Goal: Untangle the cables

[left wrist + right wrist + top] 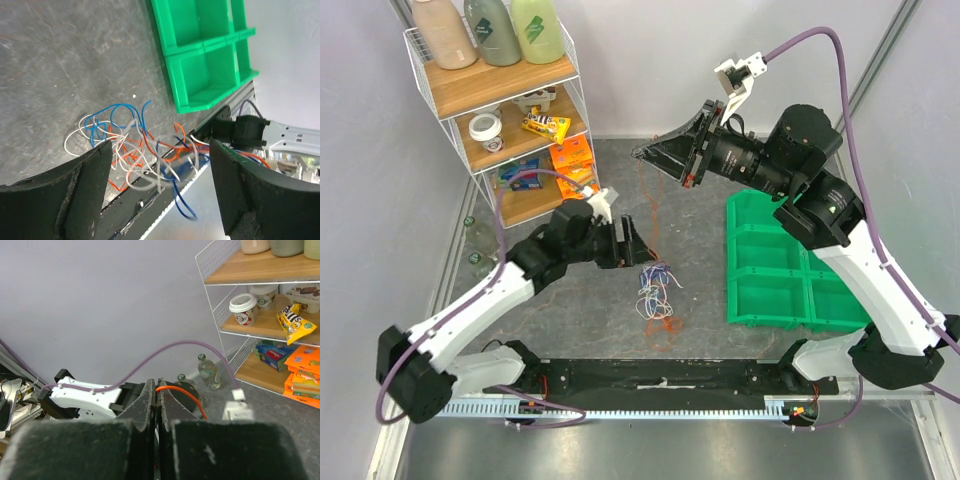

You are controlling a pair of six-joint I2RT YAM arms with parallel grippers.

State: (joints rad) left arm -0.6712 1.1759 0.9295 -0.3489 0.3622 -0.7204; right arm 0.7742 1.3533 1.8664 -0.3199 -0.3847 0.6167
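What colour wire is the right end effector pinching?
The wire is orange; right wrist view shows it best.

The pincer (157, 390) is closed, jaws pressed together on an orange cable (181, 390) that arcs out to the right. Beyond are a white arm (85, 395), a purple hose (170, 347) and a bottle (207, 371). A wire shelf (220, 277) holds a cup (242, 307), a yellow bag (295, 322) and orange boxes (305, 371).

Thin orange, white and blue cables (657, 290) lie tangled.
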